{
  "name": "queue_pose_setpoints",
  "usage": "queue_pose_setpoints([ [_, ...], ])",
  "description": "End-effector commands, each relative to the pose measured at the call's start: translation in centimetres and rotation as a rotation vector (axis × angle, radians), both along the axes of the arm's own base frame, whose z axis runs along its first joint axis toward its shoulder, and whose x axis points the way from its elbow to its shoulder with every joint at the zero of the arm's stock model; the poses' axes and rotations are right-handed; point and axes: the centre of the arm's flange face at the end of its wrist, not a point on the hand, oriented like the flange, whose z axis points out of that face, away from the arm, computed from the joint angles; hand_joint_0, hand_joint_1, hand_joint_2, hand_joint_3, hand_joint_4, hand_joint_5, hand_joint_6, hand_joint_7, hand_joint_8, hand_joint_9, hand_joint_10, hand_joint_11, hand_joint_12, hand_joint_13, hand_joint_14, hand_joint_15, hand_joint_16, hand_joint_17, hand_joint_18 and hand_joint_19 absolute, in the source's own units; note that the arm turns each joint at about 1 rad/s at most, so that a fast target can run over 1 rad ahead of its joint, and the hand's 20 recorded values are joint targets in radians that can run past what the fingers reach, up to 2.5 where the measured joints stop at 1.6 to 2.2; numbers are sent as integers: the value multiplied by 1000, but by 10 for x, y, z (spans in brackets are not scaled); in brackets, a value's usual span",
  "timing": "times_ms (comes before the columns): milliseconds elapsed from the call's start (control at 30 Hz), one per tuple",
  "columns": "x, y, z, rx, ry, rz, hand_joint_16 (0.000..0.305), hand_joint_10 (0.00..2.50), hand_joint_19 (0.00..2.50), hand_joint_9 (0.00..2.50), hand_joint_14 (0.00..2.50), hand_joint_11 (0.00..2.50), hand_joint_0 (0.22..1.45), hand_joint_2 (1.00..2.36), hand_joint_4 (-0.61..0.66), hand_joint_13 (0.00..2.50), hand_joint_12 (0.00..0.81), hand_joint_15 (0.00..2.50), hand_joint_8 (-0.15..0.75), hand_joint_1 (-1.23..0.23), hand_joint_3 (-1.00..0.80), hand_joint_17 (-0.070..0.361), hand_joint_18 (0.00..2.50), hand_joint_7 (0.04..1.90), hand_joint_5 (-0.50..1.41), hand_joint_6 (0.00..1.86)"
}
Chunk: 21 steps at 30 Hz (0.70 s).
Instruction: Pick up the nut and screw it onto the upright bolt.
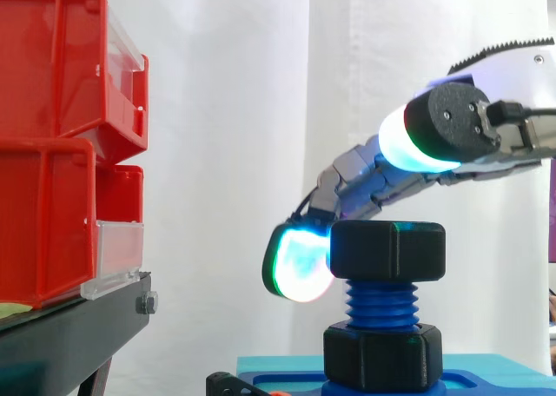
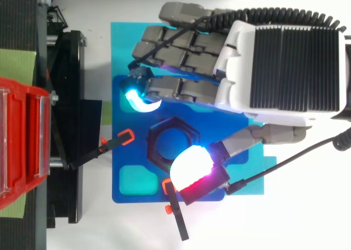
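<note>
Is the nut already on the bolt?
Yes, in the side view the black nut sits on the top threads of the upright blue bolt.

Two red bins (image 1: 52,144) stand stacked on the black stand (image 1: 78,326); two orange-tipped clamps (image 2: 104,148) sit at adjoining edges of the blue plate (image 2: 118,198).

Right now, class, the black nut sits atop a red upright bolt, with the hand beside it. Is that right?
No: the side view shows the bolt is blue, not red. The black nut does sit atop it, with the hand beside it.
</note>
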Motion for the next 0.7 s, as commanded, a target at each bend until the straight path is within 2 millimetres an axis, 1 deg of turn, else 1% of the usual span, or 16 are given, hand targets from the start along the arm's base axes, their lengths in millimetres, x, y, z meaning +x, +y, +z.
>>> queue_pose_setpoints([
  [0,2,-7,6,-20,-23,23,42,0,0,254,0,0,452,1000,140,256,331,0,215,-28,-500,95,130,603,-192,501],
  [167,3,-13,7,-28,-33,32,43,0,0,242,0,0,449,1000,139,229,334,0,218,-27,-500,96,107,607,-193,501],
  [233,4,-12,8,-26,-45,36,43,0,0,237,0,0,448,1000,140,227,334,0,218,-26,-500,96,106,605,-193,501],
  [267,7,-6,11,-21,-71,53,43,0,0,236,0,0,448,1000,142,226,334,0,218,-24,-500,96,107,610,-192,501],
  [433,11,3,14,-12,-108,63,43,0,0,240,0,0,450,1000,139,237,335,0,220,-20,-500,96,109,614,-189,501],
  [567,12,19,15,15,-110,78,43,0,0,264,0,0,451,1000,151,258,336,0,227,-20,-500,97,129,644,-182,501],
  [667,12,24,15,31,-107,84,43,0,0,288,0,0,459,1000,165,280,335,0,233,-24,-500,96,156,683,-173,502],
])
